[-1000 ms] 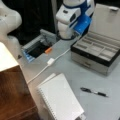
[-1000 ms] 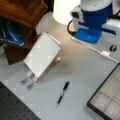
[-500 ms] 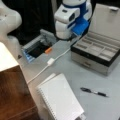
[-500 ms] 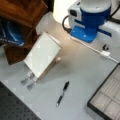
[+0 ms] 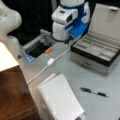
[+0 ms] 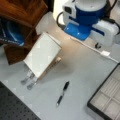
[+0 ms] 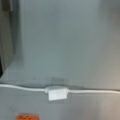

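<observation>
The arm moved; wrist view alone shows cable's white block (image 7: 57, 92) close, claw unseen.

1. Table (image 5: 75, 75): grey top, seen in both front views and the wrist view.
2. Cable (image 5: 40, 72): white, runs across the top, with a small white block (image 5: 50, 61) inline.
3. Notebook (image 5: 61, 100): white, spiral-bound, tilted up on a stand, at a front view's bottom.
4. Pen (image 5: 93, 91): black, flat on the top, well apart from the notebook.
5. Case (image 5: 95, 53): grey, lid open, compartments inside, at a front view's right.
6. Tray (image 5: 35, 48): grey, dark inside, near an orange piece (image 5: 48, 50).
</observation>
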